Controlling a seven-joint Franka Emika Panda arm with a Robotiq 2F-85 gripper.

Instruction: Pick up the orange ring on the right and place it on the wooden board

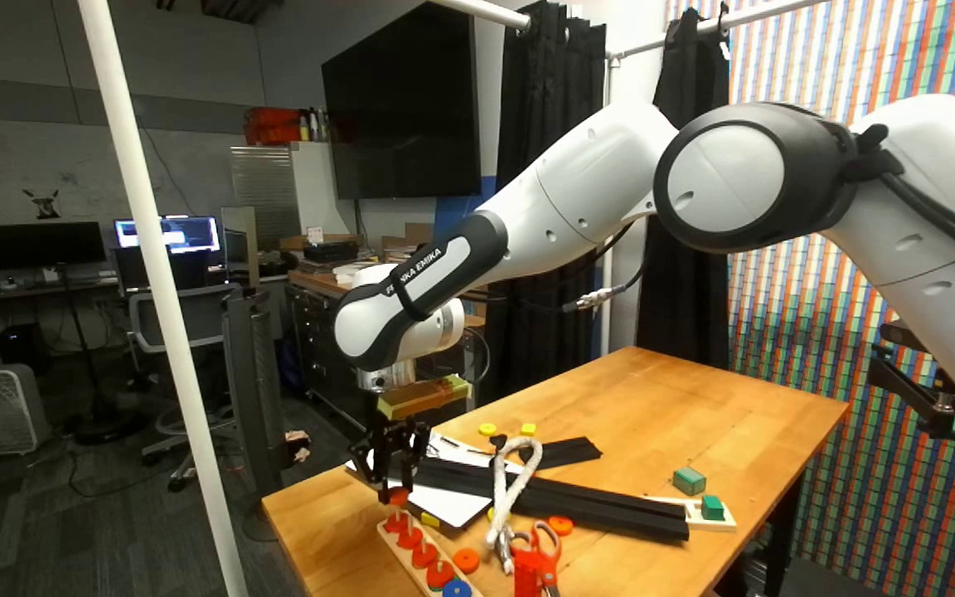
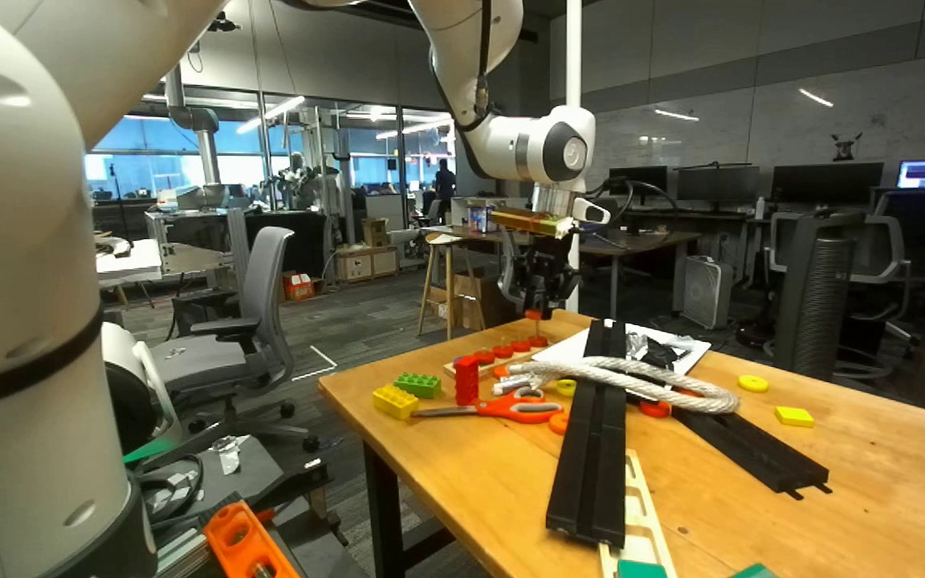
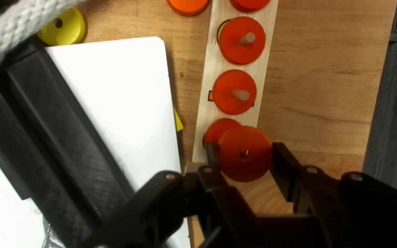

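Note:
My gripper is shut on an orange-red ring, one finger on each side of its rim. In both exterior views the gripper holds this ring level above the end peg of the pale wooden board. The ring is close to that peg's top, above the end ring on the board. In the wrist view a pale peg tip shows at the ring's hole; I cannot tell whether it has entered. The wooden board carries a row of red rings on pegs; its dark printed marks are partly covered.
A white panel lies beside the board, with a long black bar across it. White rope, orange-handled scissors, a red block and loose orange rings lie nearby. The table edge is close beyond the board.

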